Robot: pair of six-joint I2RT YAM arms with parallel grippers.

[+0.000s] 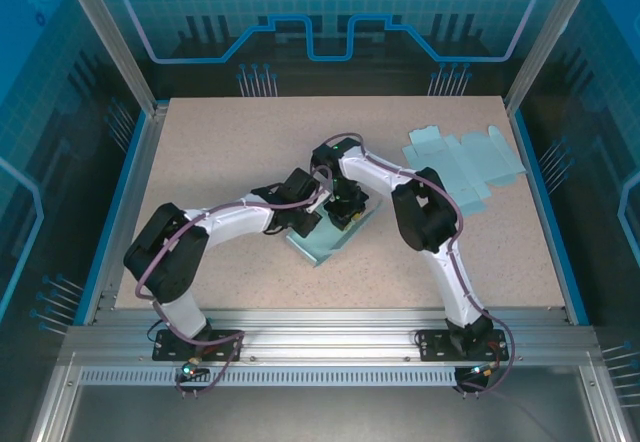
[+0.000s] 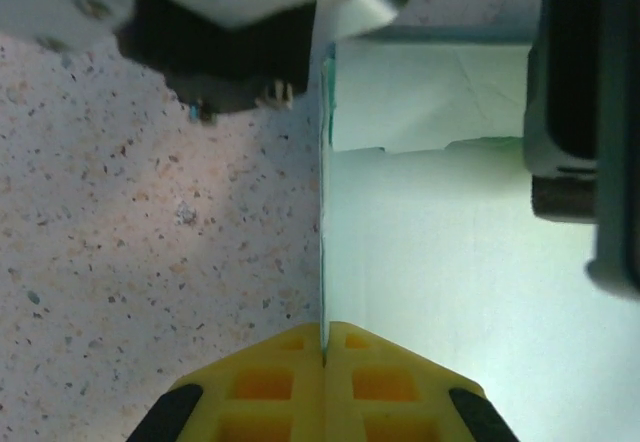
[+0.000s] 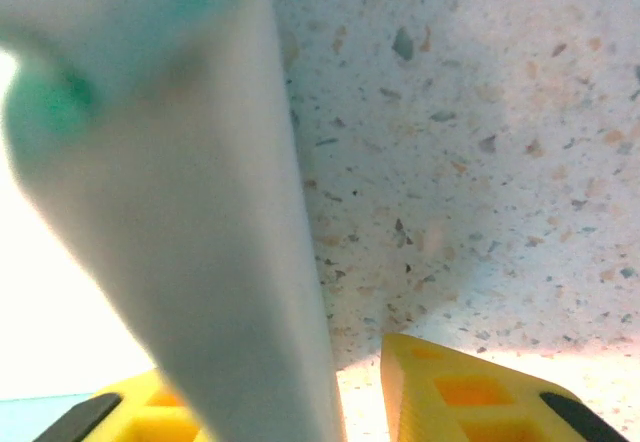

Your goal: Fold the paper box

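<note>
- Though blurry up close, seeing paper box [image 1: 318, 247] mid-tabletop [image 1: 220, 152].
- Got left claw [image 2: 324, 337] pinched tight on its wall.
- Got right claw [image 3: 290, 372] parted around a flap (not squeezing).

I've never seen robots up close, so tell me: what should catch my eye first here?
The left arm and right arm meet in the middle of the speckled table over a pale teal paper box. The yellow left fingers are pinched shut on its thin upright edge. A second flat box blank lies unfolded near the far right corner.
</note>
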